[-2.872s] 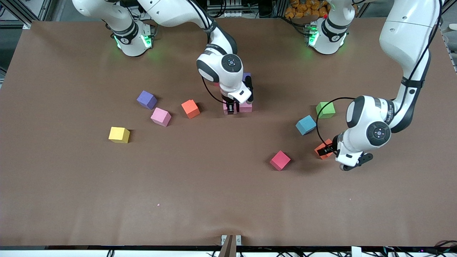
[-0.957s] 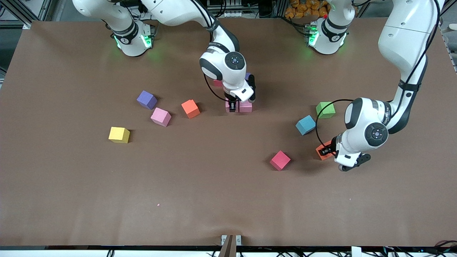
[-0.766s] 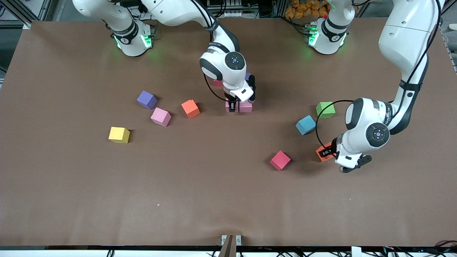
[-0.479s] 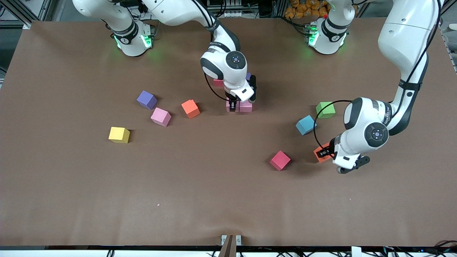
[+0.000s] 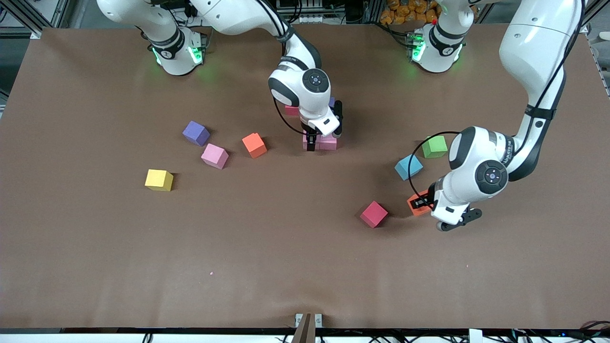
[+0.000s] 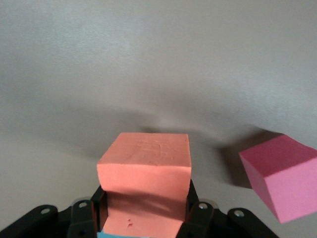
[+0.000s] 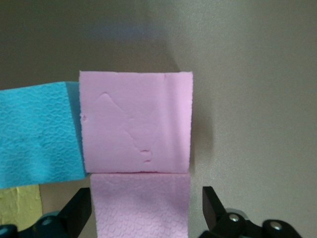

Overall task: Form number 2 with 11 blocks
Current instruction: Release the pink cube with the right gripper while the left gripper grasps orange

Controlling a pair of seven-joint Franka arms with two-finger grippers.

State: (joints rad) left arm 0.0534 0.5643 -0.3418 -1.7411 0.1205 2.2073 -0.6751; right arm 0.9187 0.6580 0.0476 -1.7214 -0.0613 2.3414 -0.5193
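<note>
Left end effector carries an orange block over the desk; right end effector stands open at the started number 2.

The left end effector [image 5: 420,202] is clamped on an orange block [image 6: 145,181], in the air over the desk [image 5: 95,247] beside a red block [image 5: 373,214]; the right end effector [image 7: 147,210] has its fingers spread either side of a pink block [image 7: 140,204], which touches a second pink block [image 7: 135,121] with a light blue block [image 7: 37,134] against it; this cluster, the number 2 [image 5: 320,138] so far, lies mid-desk, partly hidden by the right arm; loose toward the right arm's end lie a purple block [image 5: 196,133], a pink block [image 5: 214,156], an orange block [image 5: 254,145] and a yellow block [image 5: 158,179]; toward the left arm's end lie a light blue block [image 5: 408,166] and a green cube [image 5: 434,146].
</note>
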